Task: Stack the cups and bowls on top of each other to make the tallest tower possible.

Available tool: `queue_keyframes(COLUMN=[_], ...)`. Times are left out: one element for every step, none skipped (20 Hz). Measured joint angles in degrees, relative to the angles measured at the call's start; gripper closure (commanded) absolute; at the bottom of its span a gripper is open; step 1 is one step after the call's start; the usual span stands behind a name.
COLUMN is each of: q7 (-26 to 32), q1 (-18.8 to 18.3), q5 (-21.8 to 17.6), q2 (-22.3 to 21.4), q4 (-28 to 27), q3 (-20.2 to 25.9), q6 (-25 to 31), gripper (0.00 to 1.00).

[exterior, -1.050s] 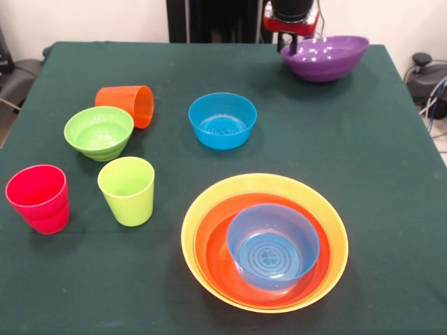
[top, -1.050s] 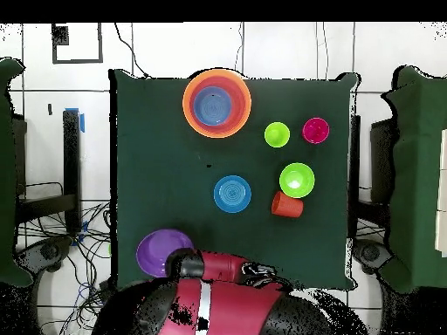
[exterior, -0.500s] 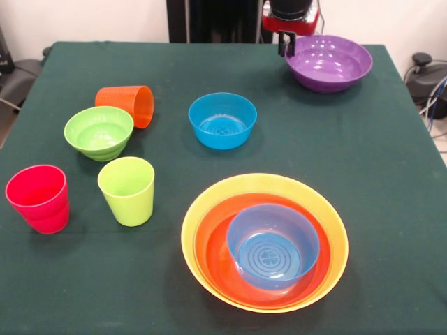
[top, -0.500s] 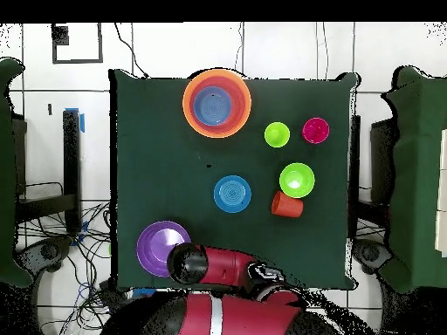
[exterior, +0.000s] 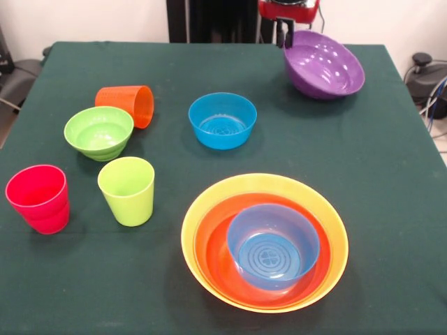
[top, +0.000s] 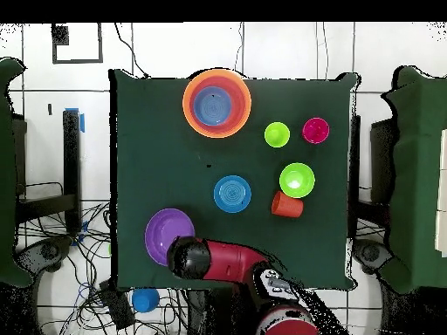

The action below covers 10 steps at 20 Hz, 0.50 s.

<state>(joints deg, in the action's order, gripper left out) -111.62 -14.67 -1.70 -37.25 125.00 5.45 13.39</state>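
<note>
Gripper (exterior: pixel 285 31) clamped on the far rim of the tilted purple bowl (exterior: pixel 325 66), far right of the table (exterior: pixel 391 174).

Dark green cloth-covered tabletop (exterior: pixel 391 174), plain pale wall (exterior: pixel 91 19) behind it, white tiled floor with dark grout lines (top: pixel 279 48), tangled black cables (top: pixel 61 253) on floor beside table, black-outlined square marking (top: pixel 77 44) on floor
</note>
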Motion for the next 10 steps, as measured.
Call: queue_keyframes(q7=[0.0, 0.0, 0.0, 0.0, 0.0, 0.0, 0.0, 0.0, 0.0, 0.0], q1=[-0.1, -0.2, -0.3, -0.4, -0.6, -0.8, -0.8, -0.9, -0.9, -0.9], q5=[0.0, 0.0, 0.1, 0.1, 0.2, 0.2, 0.2, 0.2, 0.3, 0.3], q2=[-0.7, -1.2, -1.8, -2.3, -2.8, -3.1, -3.3, -3.5, -3.8, -4.2], q4=[-0.1, -0.2, -0.3, -0.5, -0.7, -0.9, -1.2, -1.4, -2.2, -2.9], q3=[0.0, 0.0, 0.0, 0.0, 0.1, 0.2, 0.2, 0.1, 0.2, 0.2], q6=[0.9, 1.8, 2.6, 3.5, 4.3, 5.0, 5.5, 6.0, 7.2, 8.5], gripper=[1.00, 1.00, 1.00, 1.00, 1.00, 1.00, 1.00, 1.00, 1.00, 1.00])
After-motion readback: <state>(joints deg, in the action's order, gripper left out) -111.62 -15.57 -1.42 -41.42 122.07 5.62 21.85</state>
